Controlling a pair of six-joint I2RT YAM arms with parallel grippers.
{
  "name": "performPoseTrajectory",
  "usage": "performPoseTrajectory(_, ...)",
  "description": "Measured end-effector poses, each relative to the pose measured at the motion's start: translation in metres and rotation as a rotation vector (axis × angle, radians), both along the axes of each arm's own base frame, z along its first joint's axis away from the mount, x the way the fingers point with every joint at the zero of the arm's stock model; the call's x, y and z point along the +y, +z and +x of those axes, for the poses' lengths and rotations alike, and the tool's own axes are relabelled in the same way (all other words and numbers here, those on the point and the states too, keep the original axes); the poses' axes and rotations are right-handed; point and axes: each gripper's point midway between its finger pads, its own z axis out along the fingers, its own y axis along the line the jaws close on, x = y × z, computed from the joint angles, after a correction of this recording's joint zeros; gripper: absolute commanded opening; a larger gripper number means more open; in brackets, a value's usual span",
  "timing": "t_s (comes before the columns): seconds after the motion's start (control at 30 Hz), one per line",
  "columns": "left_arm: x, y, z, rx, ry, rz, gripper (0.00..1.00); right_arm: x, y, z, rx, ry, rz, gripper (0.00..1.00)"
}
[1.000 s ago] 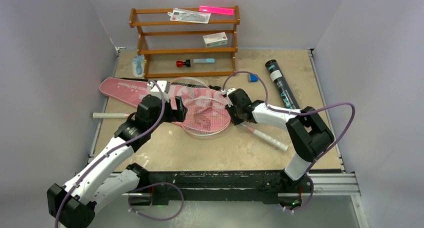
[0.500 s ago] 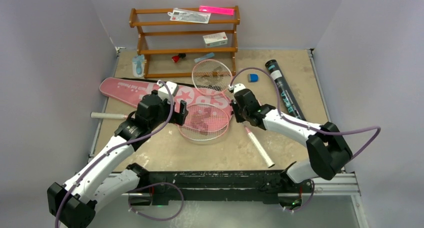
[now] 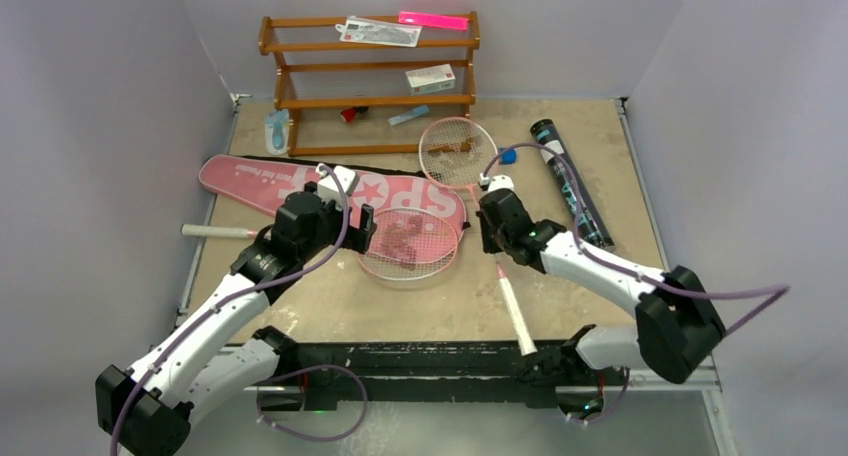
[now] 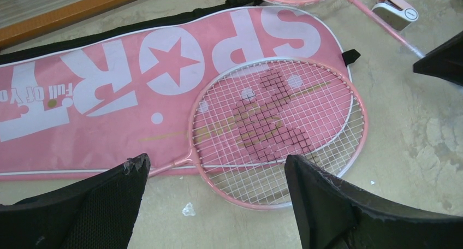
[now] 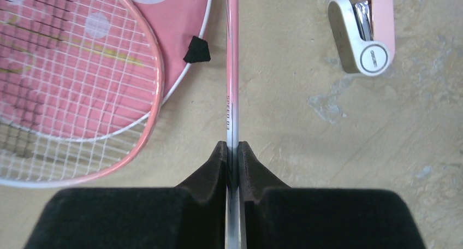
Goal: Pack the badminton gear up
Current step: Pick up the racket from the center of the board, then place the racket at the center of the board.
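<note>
Bag (image 3: 290,179): long and pink, lying flat on the tabletop (image 3: 420,311), left of the middle of the top view.
Bag words: big white letters say SPORT, with a star inside the O. Small letters start "Full Of Yo" and then run off the edge of the left wrist view.
First racket (image 4: 275,131): its white handle sticks out at the far left. Its pink hoop rests on the right end of the bag.
Left pincer (image 3: 357,226): spread wide, holding nothing, hanging just over the first racket's hoop.
Right pincer (image 5: 233,148): squeezed tight on the thin pink stick of the second racket (image 5: 232,69), right of the middle.
Second racket: slanted, with the hoop up near the wooden rack (image 3: 375,101) and the handle down by the lower edge.
Stick words: tiny letters, too small to read.
Tube (image 3: 568,181): black, on the right side, well apart from the bag. Its writing is too small to read.
Shuttlecocks: I cannot see any.
Step now: I think the second racket is being moved right, away from the bag.
How to do it well: keep the squeeze firm, because the stick is thin and can spin. Lift it level so the long handle does not drag. The first racket's hoop sits on the bag, so move this one away slowly. The free pincer could hold the bag steady.
</note>
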Motion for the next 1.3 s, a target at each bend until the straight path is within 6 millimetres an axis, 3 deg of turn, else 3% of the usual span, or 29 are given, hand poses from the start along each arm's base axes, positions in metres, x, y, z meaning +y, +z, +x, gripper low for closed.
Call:
performPoseTrajectory(0.27, -0.002, -0.002, -0.001, -0.001, -0.011, -0.008, 0.91, -0.009, 0.034, -0.027, -0.039, -0.033, 0.136, 0.00)
performPoseTrajectory(0.43, -0.004, -0.004, -0.002, 0.001, -0.026, -0.014, 0.91, -0.026, 0.043, -0.038, -0.074, -0.130, 0.184, 0.00)
performPoseTrajectory(0.6, -0.005, -0.001, -0.003, -0.008, -0.031, -0.022, 0.91, -0.048, 0.034, -0.030, -0.067, -0.264, 0.146, 0.00)
performPoseTrajectory(0.73, -0.005, 0.003, -0.005, -0.022, -0.033, -0.032, 0.91, -0.067, 0.006, -0.003, 0.029, -0.354, 0.117, 0.00)
performPoseTrajectory(0.77, -0.005, 0.005, -0.005, -0.027, -0.033, -0.034, 0.91, -0.070, 0.000, 0.004, 0.052, -0.366, 0.113, 0.07)
performPoseTrajectory(0.8, -0.005, 0.006, -0.005, -0.031, -0.034, -0.037, 0.91, -0.072, -0.004, 0.009, 0.064, -0.378, 0.108, 0.22)
performPoseTrajectory(0.87, -0.005, 0.008, -0.006, -0.036, -0.036, -0.040, 0.91, -0.074, -0.008, 0.024, 0.078, -0.395, 0.092, 0.37)
performPoseTrajectory(1.07, -0.004, 0.010, -0.008, -0.044, -0.037, -0.045, 0.91, -0.062, -0.002, 0.061, 0.058, -0.375, 0.091, 0.55)
performPoseTrajectory(1.2, -0.003, 0.007, -0.009, -0.041, -0.039, -0.040, 0.91, -0.046, 0.012, 0.060, 0.049, -0.296, 0.164, 0.66)
performPoseTrajectory(1.3, -0.003, 0.007, -0.009, -0.042, -0.041, -0.038, 0.91, -0.028, 0.028, 0.059, 0.028, -0.203, 0.251, 0.66)
